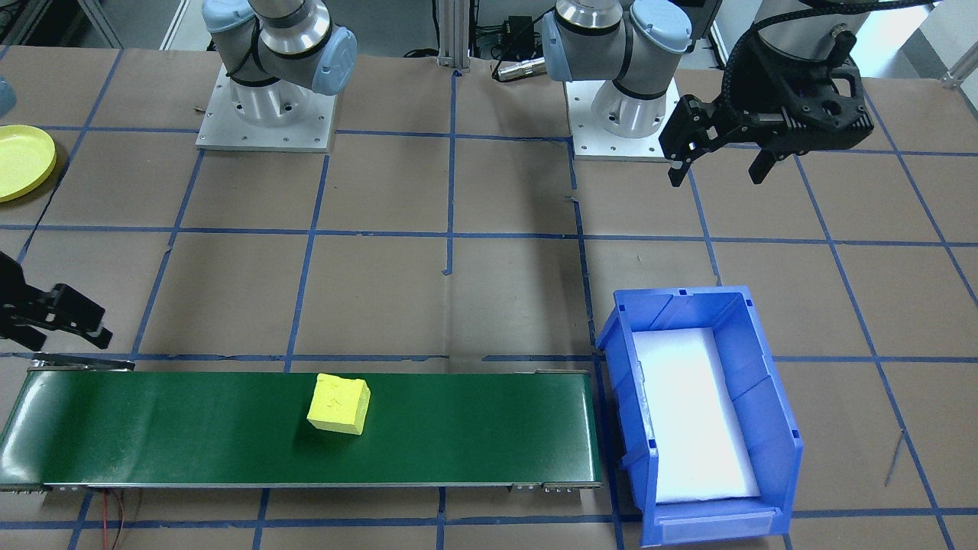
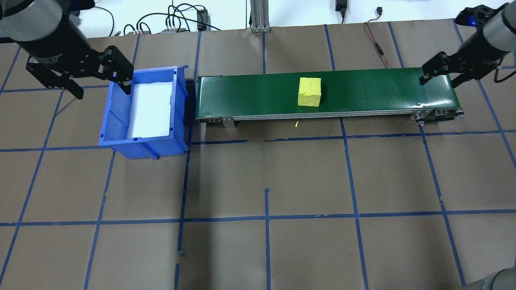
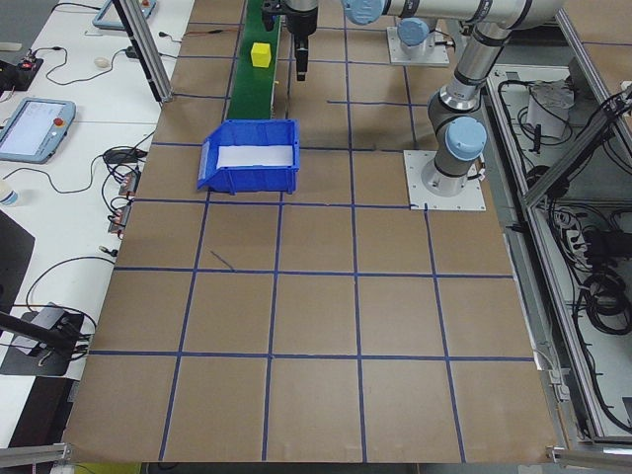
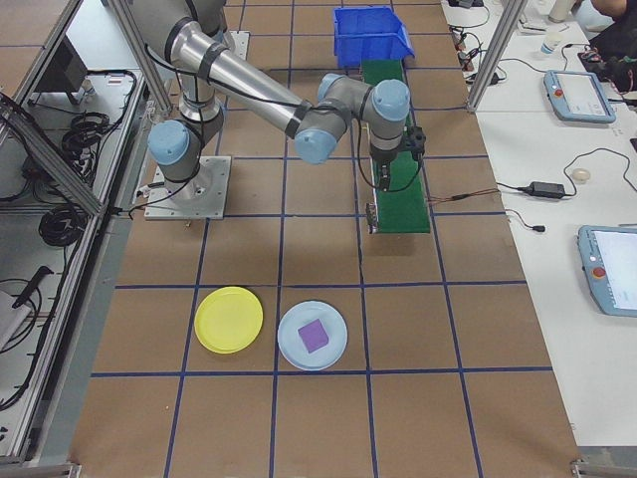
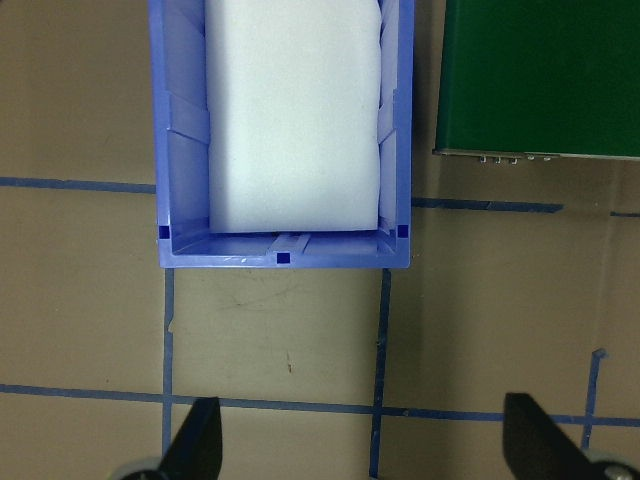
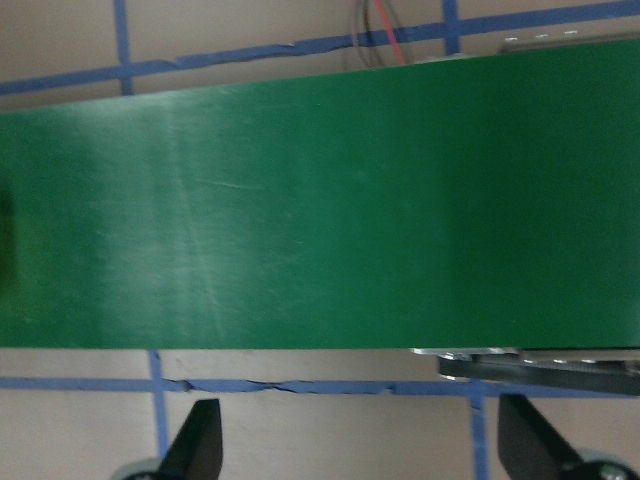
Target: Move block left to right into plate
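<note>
A yellow block (image 2: 309, 91) (image 1: 338, 403) lies near the middle of the green conveyor belt (image 2: 371, 90), untouched. The yellow plate (image 4: 229, 320) (image 1: 23, 160) rests empty on the table off the belt's right end, toward the robot's side. My right gripper (image 2: 439, 82) (image 6: 362, 445) hovers open over the belt's right end, with only bare belt below it. Open as well, my left gripper (image 2: 103, 92) (image 1: 717, 178) (image 5: 365, 445) hangs by the left rim of the blue bin, nothing between its fingers.
The blue bin (image 2: 117, 121) with a white foam pad stands at the belt's left end. Beside the yellow plate, a light blue plate (image 4: 338, 349) holds a purple block (image 4: 313, 335). Blue tape lines grid the brown table.
</note>
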Tool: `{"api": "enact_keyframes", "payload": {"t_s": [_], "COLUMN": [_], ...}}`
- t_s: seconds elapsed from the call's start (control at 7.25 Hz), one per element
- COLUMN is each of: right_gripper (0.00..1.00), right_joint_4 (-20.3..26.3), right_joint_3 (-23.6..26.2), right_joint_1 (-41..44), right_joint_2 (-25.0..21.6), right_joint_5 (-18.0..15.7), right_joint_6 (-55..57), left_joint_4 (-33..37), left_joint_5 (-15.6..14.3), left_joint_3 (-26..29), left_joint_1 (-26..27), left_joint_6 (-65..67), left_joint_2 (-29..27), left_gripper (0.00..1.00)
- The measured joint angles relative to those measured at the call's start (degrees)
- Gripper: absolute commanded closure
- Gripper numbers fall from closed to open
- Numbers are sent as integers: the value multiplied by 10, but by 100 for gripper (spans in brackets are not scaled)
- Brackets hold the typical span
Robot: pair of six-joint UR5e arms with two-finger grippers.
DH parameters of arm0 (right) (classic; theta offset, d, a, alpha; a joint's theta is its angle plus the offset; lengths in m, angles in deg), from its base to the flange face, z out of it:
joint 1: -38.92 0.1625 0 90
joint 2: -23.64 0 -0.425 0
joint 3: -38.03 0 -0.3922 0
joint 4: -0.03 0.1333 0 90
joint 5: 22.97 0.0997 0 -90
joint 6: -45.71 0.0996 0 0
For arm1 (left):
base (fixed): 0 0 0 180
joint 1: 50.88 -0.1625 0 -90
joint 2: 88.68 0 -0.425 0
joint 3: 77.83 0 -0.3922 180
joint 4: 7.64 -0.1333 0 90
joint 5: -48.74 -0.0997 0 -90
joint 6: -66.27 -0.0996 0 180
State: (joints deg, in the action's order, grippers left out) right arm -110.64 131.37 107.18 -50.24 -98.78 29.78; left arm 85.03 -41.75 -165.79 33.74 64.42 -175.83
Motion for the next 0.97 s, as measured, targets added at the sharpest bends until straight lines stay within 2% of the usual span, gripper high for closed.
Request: {"api": "enact_keyframes", "payload": {"t_s": [0.28, 0.41, 0.97], "right_gripper": [1, 1, 0], "right_joint_4": [-6, -7, -8], "right_joint_3": [-25, -32, -35], "right_joint_1": [52, 65, 77], "right_joint_2": [43, 58, 80], "right_joint_5": [67, 83, 109], "right_joint_6": [134, 168, 220], "left_joint_4": [-1, -2, -2], "left_joint_5": [2, 2, 2], "left_joint_3": [-1, -2, -1], "left_joint_1": [0, 0, 1], "left_joint_6": [1, 1, 1], "left_joint_2": [-1, -1, -1], "left_gripper": [0, 0, 0]}}
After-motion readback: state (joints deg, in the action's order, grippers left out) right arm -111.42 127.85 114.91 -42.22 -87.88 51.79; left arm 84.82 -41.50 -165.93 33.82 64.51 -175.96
